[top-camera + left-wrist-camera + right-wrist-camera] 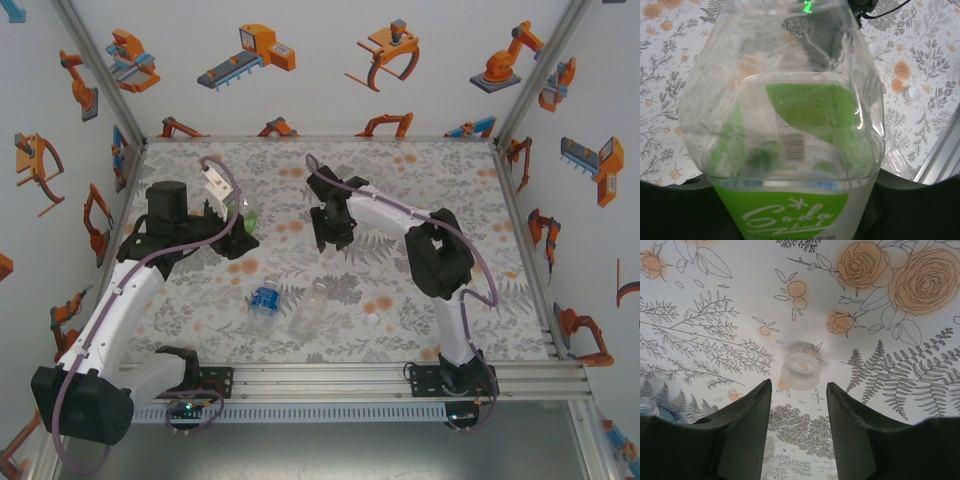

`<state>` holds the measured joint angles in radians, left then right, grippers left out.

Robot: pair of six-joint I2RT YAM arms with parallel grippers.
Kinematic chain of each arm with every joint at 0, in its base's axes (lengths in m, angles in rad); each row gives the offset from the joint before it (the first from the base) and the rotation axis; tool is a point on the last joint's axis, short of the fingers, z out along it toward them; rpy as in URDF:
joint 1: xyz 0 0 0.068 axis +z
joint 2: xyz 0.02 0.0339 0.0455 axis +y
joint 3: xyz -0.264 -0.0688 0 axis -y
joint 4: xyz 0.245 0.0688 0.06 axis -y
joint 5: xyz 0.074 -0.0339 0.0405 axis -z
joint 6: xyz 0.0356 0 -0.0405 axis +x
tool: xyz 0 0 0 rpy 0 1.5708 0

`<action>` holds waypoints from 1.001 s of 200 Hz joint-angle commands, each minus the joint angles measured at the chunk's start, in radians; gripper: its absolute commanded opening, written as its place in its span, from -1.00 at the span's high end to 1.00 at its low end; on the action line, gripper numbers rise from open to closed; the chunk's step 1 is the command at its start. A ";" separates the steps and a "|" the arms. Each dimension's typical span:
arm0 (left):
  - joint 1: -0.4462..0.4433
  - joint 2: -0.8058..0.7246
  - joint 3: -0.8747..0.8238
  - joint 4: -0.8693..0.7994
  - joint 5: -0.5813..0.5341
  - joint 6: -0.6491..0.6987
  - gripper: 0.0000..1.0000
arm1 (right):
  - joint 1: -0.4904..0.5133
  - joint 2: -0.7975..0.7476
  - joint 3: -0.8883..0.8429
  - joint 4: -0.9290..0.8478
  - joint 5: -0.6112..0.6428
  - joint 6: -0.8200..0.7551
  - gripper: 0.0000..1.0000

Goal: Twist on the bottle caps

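Note:
The green-tinted bottle (790,150) with a lime "Soda" label lies across my left gripper (236,226), which is shut on it; the bottle (249,214) hides the jaws. My right gripper (799,382) hangs open just above the table, and a small white cap (800,371) lies on the cloth just past its fingertips. The blue-label bottle (263,300) and the plain clear bottle (308,312) lie on their sides at the near middle. Another cap (372,320) rests to their right. Two caps (873,48) (912,93) show past the green bottle.
The floral tablecloth (420,170) covers the table inside white walls. An aluminium rail (400,372) runs along the near edge. The right arm's black elbow (437,260) hangs over the right half.

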<state>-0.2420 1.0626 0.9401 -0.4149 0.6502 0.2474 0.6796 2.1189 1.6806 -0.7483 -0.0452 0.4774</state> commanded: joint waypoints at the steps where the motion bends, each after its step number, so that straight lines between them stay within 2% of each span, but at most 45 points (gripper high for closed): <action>1: -0.003 -0.019 -0.003 0.015 0.009 -0.012 0.65 | 0.007 0.013 0.021 -0.028 -0.014 0.001 0.06; 57: -0.003 -0.019 -0.002 0.015 0.011 -0.013 0.65 | 0.011 0.029 0.034 -0.019 -0.030 0.003 0.12; 200: -0.003 -0.019 -0.003 0.016 0.011 -0.013 0.64 | 0.014 0.062 0.042 -0.019 -0.039 0.001 0.12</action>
<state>-0.2420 1.0626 0.9401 -0.4145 0.6502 0.2474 0.6842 2.1593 1.6974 -0.7513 -0.0788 0.4774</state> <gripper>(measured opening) 0.532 0.443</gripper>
